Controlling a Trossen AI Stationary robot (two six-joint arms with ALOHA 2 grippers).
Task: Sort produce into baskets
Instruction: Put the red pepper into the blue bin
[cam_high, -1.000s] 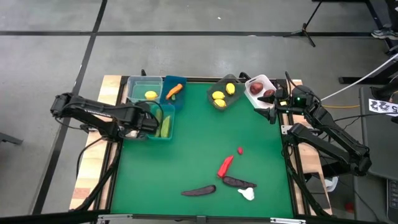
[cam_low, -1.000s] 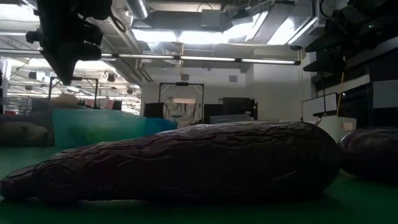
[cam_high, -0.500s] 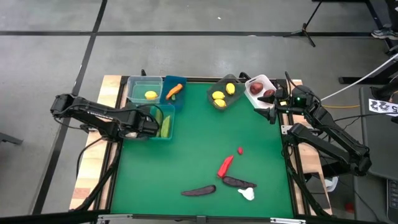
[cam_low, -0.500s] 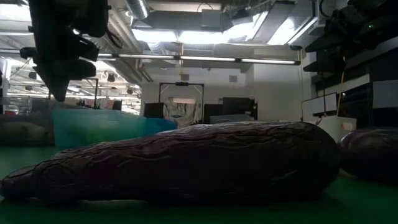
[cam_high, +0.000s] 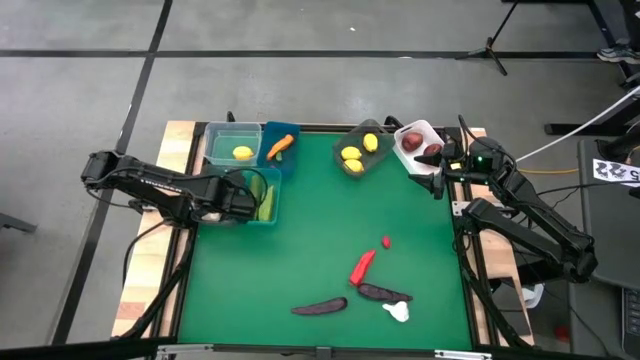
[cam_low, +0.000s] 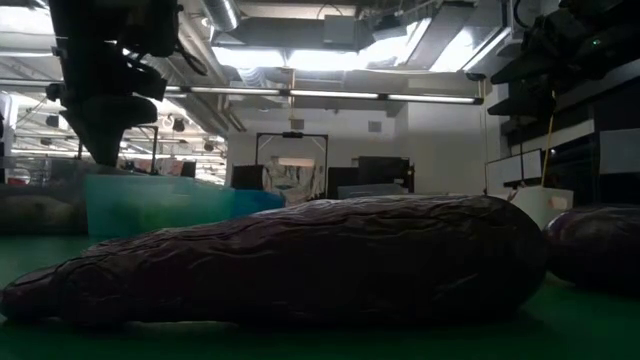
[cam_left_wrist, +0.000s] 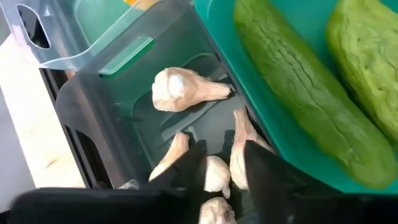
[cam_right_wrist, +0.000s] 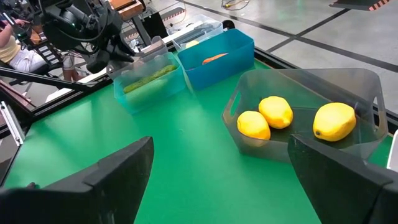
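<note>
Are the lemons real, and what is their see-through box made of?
The three lemons look like toys, probably foam or soft plastic: the same even matte yellow all over, with no spots. Their grey box looks like thin plastic with a slightly frosted finish, since the green table shows through its walls. I can't be sure without touching them.

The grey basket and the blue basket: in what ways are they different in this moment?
The grey basket is translucent with angled walls; the blue basket is opaque and box-shaped. The grey basket holds three yellow lemons; the blue basket holds one orange carrot. In the high view, the grey basket sits turned at an angle, the blue basket square. Both stand along the green mat's far edge.
</note>
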